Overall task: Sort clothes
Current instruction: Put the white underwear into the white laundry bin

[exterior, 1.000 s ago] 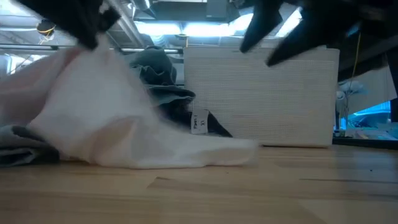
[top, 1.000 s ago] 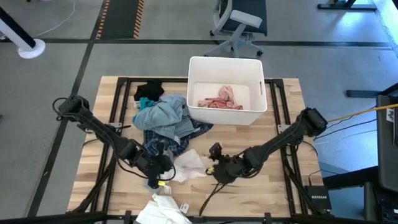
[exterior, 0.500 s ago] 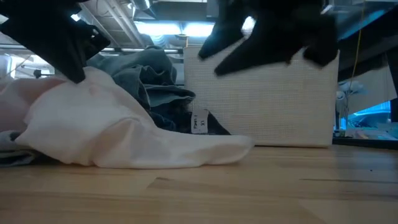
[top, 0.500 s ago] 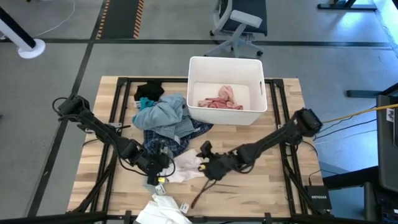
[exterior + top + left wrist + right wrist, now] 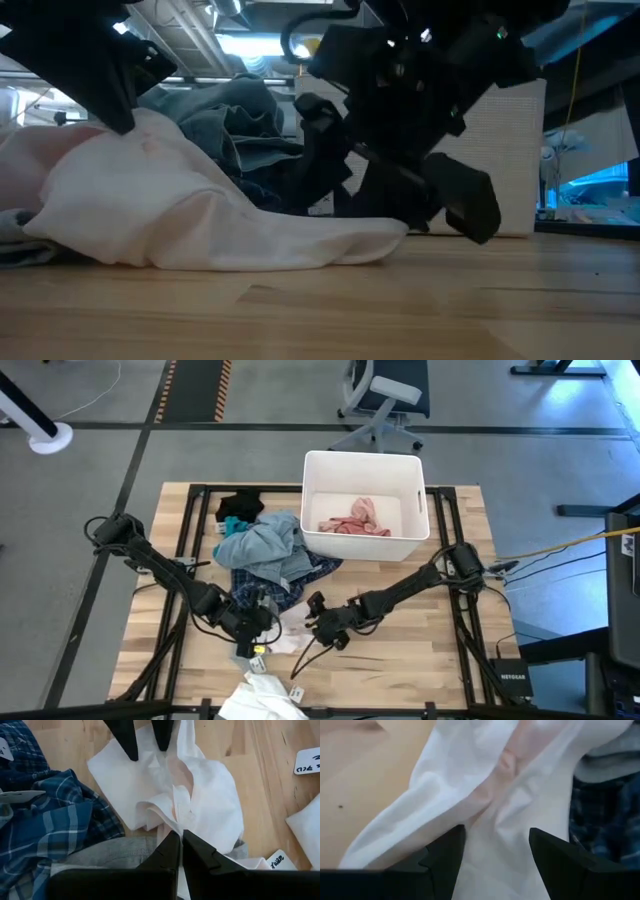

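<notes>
— Left wrist view: our left gripper (image 5: 177, 837) pinches the white garment (image 5: 210, 795) beside the plaid shirt (image 5: 45, 820), near the table's front.
— Our right gripper (image 5: 492, 851) hangs spread above it. We judge it light, limp; take a bunched fold.

Two slim black jointed arms — matte, angular links — each ending in dark wedge-shaped fingers (image 5: 445, 855).

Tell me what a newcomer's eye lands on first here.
At the table's front middle, the left pincer is shut on a crumpled white fabric garment, while the open right pincer reaches over the same cloth. Behind them lies a heap of light blue-grey and dark blue plaid clothes, and a white rectangular plastic bin holds a pink garment.
</notes>
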